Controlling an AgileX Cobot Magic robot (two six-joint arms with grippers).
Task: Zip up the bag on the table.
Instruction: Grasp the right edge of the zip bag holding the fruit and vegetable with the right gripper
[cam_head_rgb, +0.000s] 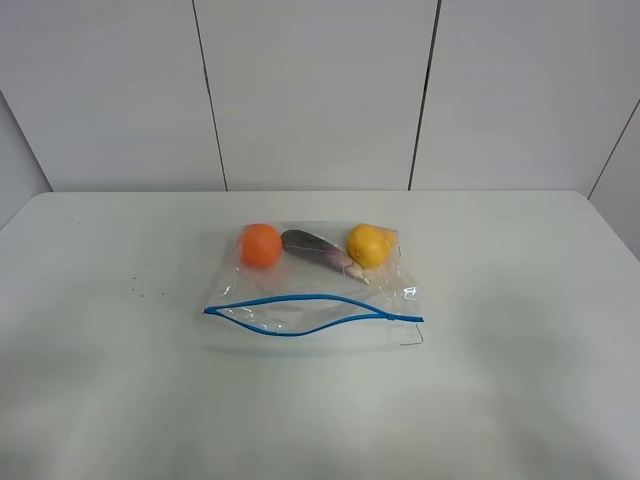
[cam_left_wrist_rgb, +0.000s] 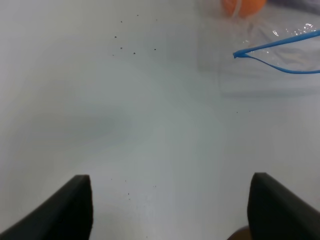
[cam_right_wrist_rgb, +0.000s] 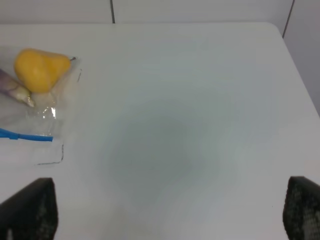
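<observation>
Here, crinkly clear bag (cam_head_rgb: 385, 295) lies on smooth table (cam_head_rgb: 120, 380).

A clear zip bag (cam_head_rgb: 312, 285) lies flat mid-table (cam_head_rgb: 520, 380). Inside, beyond its gaping blue zipper strip (cam_head_rgb: 310, 315), sit an orange (cam_head_rgb: 260, 245), eggplant (cam_head_rgb: 315, 247) and yellow fruit (cam_head_rgb: 368, 244).

The bag (cam_head_rgb: 312, 285) is clear, glossy, crinkled plastic; its blue zipper strip (cam_head_rgb: 400, 317) looks plastic too. The counter (cam_head_rgb: 120, 390) is smooth, matt white, possibly laminate.
</observation>
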